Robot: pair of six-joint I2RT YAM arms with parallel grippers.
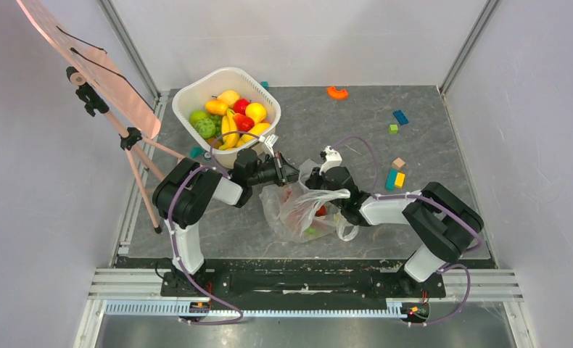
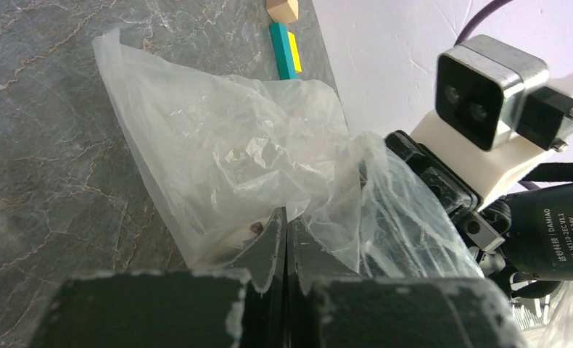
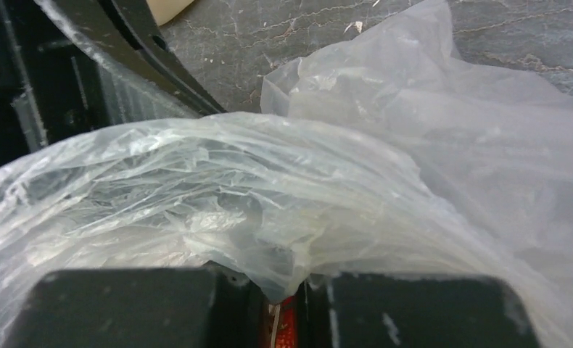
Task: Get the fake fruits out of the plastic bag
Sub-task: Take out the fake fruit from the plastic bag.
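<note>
Fingers of the left gripper (image 1: 292, 175) and right gripper (image 1: 318, 181) pinch the far edge of the plastic bag (image 1: 298, 217), which lies slumped on the table (image 1: 204, 235) between them with red fake fruit (image 1: 320, 211) inside. Its long axis runs far-left to near-right, loop handle (image 1: 347, 232) nearest. Left wrist: fingers (image 2: 265, 250) pressed shut on film. Right wrist: barely parted, film pinched. Best to lift evenly, tipping the fruit toward the mouth.

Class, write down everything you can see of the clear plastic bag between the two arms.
The plastic bag is thin, clear, crinkled film, slumped on the grey table between the arms. A loop handle trails toward the near edge. Red fake fruits show through it. The left gripper and the right gripper each pinch a fold of its top, shut on the film.
</note>
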